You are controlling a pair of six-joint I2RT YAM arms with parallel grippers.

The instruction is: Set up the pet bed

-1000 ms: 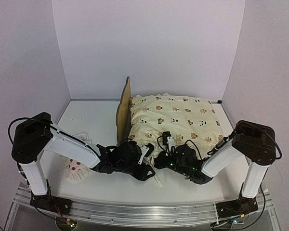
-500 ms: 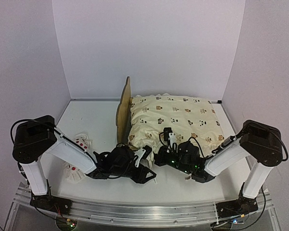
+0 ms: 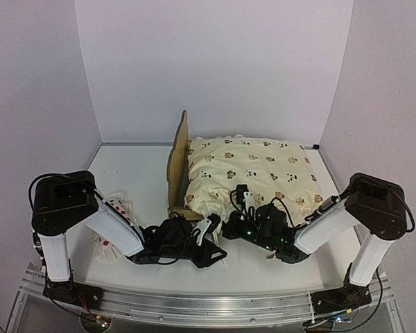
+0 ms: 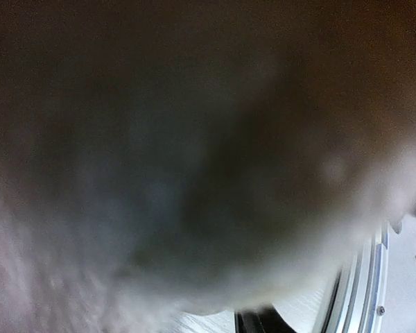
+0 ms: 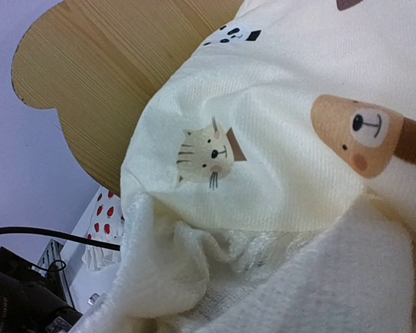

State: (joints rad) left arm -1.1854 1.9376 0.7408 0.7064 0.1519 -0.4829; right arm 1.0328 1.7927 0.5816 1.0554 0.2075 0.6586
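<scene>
Top external view, left to right. A small white pillow with red dots (image 3: 108,245) lies on the white tabletop (image 3: 135,173) at the near left, partly hidden by the left arm. The left arm is stretched low along the near edge, and the left claw (image 3: 215,243) is placed just in front of the near edge of the bedding. This claw is partly open, though whether it is closing cannot be told; the left wrist view is filled by a blurred pale mass, with only a strip of aluminium rail (image 4: 364,291) visible at the lower right.

The pet bed (image 3: 178,161) stands at the middle of the tabletop. Its scalloped plywood headboard is upright on the left, and the frame to its right is covered by a cream animal-print quilt (image 3: 256,170).

The right claw (image 3: 232,225) is held low at the quilt's near edge; its fingers are not shown, so its state cannot be told. In the right wrist view, the quilt (image 5: 284,139) is seen close up, with the headboard (image 5: 90,76) behind it and the pillow (image 5: 100,222) beyond.
</scene>
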